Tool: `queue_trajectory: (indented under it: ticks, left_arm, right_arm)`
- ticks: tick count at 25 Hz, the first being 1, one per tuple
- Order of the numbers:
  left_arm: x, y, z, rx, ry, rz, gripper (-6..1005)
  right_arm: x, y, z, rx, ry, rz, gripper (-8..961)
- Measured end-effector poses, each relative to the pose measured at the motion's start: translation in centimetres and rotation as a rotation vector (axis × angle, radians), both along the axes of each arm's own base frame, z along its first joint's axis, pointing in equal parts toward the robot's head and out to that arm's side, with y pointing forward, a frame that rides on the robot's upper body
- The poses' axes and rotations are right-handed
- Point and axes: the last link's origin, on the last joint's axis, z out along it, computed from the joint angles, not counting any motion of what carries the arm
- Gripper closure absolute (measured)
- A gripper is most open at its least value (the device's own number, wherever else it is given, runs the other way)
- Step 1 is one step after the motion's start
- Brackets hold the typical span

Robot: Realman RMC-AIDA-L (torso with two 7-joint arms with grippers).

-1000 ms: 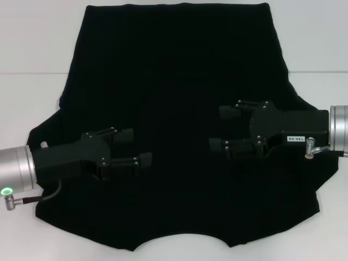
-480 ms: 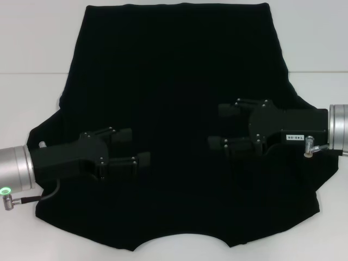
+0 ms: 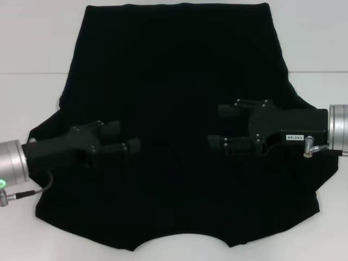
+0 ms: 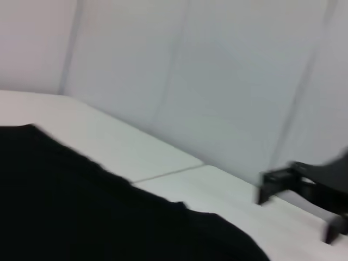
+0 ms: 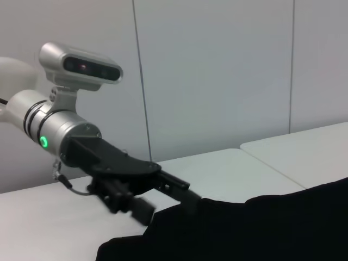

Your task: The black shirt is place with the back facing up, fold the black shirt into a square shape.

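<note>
The black shirt lies spread flat on the white table, plain side up, and covers most of the head view. My left gripper hovers over the shirt's left part near the sleeve, open, with nothing between its fingers. My right gripper hovers over the shirt's right part, pointing toward the middle, open and holding nothing. The left wrist view shows the shirt with the right gripper beyond it. In the right wrist view the left gripper stands at the edge of the shirt.
The white table shows bare strips to the left and right of the shirt, with a seam line running across it. Grey wall panels stand behind the table. The shirt's near edge stops just short of the bottom of the head view.
My left gripper has drawn back to the left and slightly away, its fingers still wide open. The right gripper has hardly moved. The shirt lies as before.
</note>
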Motion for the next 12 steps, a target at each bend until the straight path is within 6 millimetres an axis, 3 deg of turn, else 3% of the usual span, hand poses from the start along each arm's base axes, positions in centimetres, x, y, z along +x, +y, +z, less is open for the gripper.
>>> queue_trajectory:
  ticks: [12]
  left_arm:
    - [-1.9,0.3,1.9,0.057,0.013,0.134,98]
  right_arm:
    - [-0.7,0.1,-0.9,-0.006,0.01,-0.001,102]
